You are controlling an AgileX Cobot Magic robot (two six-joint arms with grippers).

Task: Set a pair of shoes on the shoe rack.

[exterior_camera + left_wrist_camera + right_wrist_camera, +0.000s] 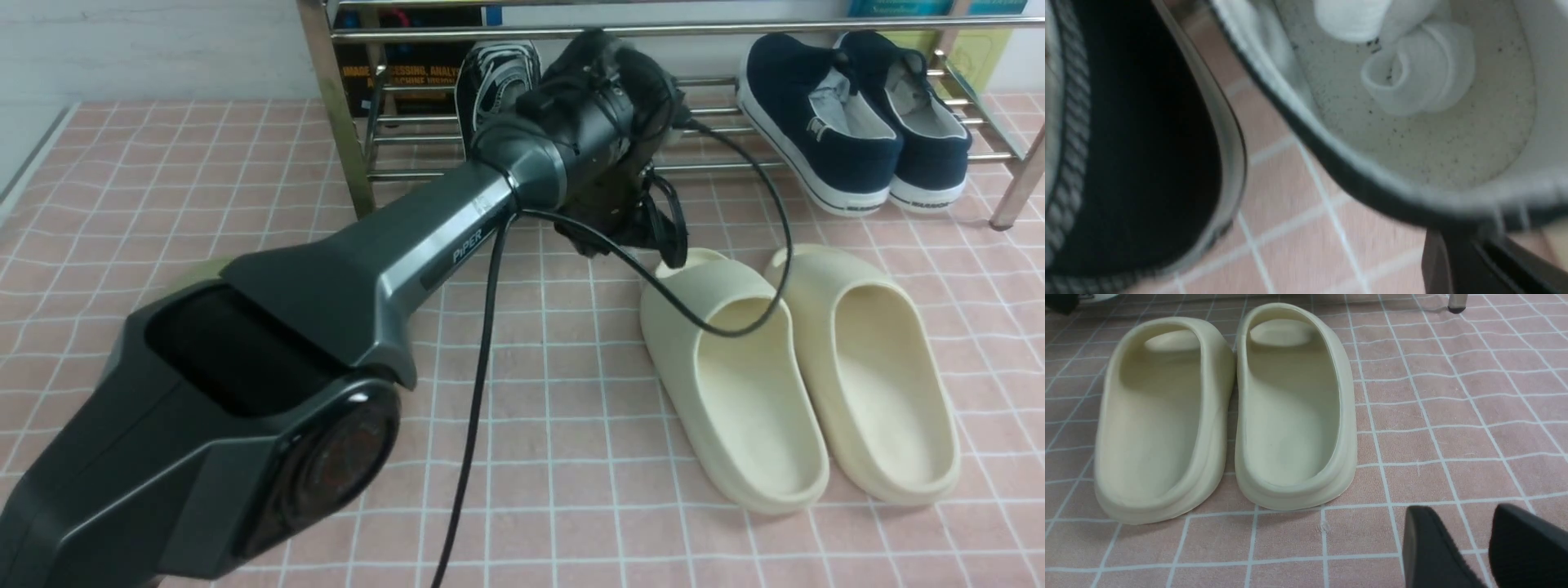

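One black sneaker (494, 82) with white laces sits on the lower shelf of the chrome shoe rack (326, 106), right beside my left arm's wrist (588, 122). The wrist hides part of the left gripper and the second sneaker in the front view. In the blurred left wrist view, my left gripper (1478, 241) is shut on the heel rim of a black sneaker (1412, 134) with a white insole. The other sneaker (1147, 143) lies close beside it, with pink floor showing between them. My right gripper (1457, 516) is open and empty, low over the floor.
Navy slip-ons (849, 114) stand on the rack's right end. Cream slides (800, 367) lie on the pink tiled floor in front of the rack, and in the right wrist view (1224, 412) just ahead of the right gripper. An olive slide (196, 269) peeks out behind my left arm.
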